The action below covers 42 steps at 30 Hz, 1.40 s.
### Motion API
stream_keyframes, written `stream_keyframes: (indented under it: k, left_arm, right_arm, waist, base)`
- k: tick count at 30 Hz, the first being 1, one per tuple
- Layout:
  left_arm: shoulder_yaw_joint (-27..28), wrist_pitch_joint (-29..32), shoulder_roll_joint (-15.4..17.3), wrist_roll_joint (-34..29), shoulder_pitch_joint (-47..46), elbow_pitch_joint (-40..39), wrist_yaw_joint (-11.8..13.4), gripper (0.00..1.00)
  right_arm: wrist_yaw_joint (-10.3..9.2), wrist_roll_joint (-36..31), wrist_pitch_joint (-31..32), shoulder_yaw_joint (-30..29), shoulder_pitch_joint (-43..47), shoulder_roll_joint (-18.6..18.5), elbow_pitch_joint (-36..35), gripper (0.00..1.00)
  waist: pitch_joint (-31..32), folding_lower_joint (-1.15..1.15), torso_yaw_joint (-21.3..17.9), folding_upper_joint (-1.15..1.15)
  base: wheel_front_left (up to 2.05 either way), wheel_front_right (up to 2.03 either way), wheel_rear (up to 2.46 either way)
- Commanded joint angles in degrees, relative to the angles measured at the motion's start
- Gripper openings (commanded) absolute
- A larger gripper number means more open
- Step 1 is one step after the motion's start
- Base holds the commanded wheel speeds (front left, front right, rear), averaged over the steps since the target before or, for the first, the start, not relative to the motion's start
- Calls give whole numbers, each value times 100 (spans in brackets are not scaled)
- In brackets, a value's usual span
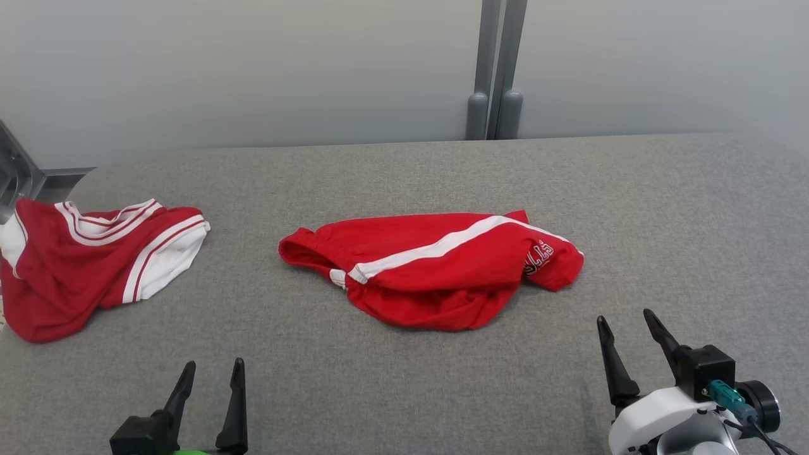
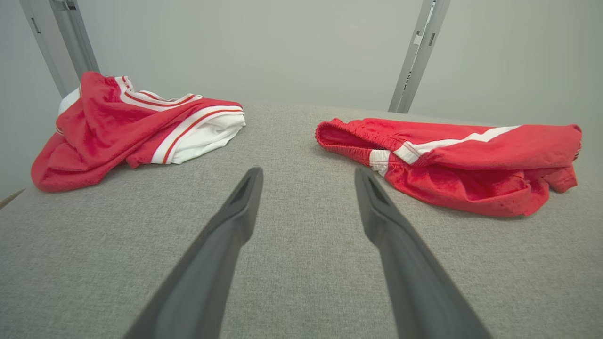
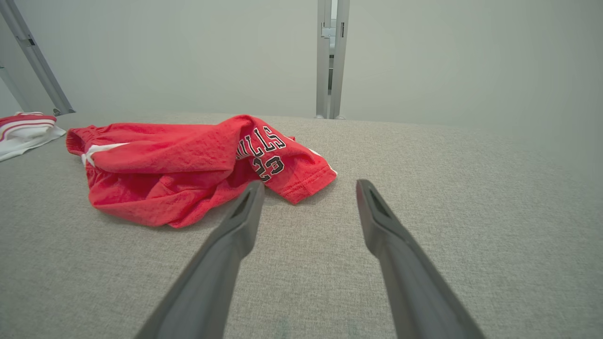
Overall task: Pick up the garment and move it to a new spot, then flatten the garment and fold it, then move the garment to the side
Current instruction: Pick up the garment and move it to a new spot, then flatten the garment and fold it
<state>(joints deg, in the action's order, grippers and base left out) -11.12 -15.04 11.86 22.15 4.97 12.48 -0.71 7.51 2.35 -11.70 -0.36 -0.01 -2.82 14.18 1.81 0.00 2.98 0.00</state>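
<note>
Though untouched, garment (image 1: 436,272) beyond both jaws.

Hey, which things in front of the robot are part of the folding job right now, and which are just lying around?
For the job, most likely: red Bulls shorts, crumpled in the middle; left gripper, right gripper, both open.
Lying about: red-and-white jersey at the left; grey posts behind.

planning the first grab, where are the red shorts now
In the head view the shorts lie crumpled in the middle of the table, right of the jersey, ahead and left of the right gripper.
</note>
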Motion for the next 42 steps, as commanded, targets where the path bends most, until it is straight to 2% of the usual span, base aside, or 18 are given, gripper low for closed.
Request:
stream_keyframes:
  k: [1,10,13,18,22,23,29,32,34,37,42]
  left_arm:
    - [28,-17,3,33,-60,17,-20,100]
    - [-17,-17,-76,-14,-144,58,-86,100]
    - [-87,63,-149,108,-229,112,-193,100]
    - [-372,597,-246,339,-658,268,-449,100]
    - [-618,1256,-400,693,-1261,539,-576,100]
    - [-618,1256,-400,693,-1261,539,-576,100]
    - [-1034,2000,-574,908,-2248,930,-636,100]
    - [-1217,2167,-619,801,-2665,1189,-651,100]
    - [-1286,2255,-614,669,-2895,1436,-527,100]
    - [-1341,2292,-654,592,-3175,1762,-444,100]
    - [-1345,2165,-723,694,-3443,2134,-472,100]
  right_arm:
    - [-4,15,-22,6,-1,-14,13,100]
    - [-4,191,25,72,-89,-14,31,100]
    - [-4,157,52,97,-140,-14,28,100]
    - [-4,42,442,34,-389,-41,51,100]
    - [-4,9,1087,74,-811,-290,70,100]
    - [-4,9,1087,74,-811,-290,70,100]
    - [-5,205,1746,451,-1569,-850,40,100]
    - [-5,284,1846,662,-1922,-1095,98,100]
    - [-4,304,1874,818,-2132,-1213,170,100]
    - [-5,351,1862,1014,-2417,-1335,304,100]
    - [-5,428,1751,1255,-2751,-1420,556,100]
  waist:
    - [-3,0,-5,0]
    - [-32,0,-17,0]
    - [-52,0,-4,0]
    - [-188,0,25,0]
    - [-446,0,16,0]
    - [-446,0,16,0]
    - [-886,0,-61,0]
    - [-1070,0,-135,0]
    - [-1171,0,-192,0]
    - [-1292,0,-274,0]
    - [-1418,0,-374,0]
  base:
    - [0,0,0]
    - [0,0,0]
    - [0,0,0]
    - [0,0,0]
    - [0,0,0]
    - [0,0,0]
    - [0,0,0]
    - [0,0,0]
    - [0,0,0]
    - [0,0,0]
    - [0,0,0]
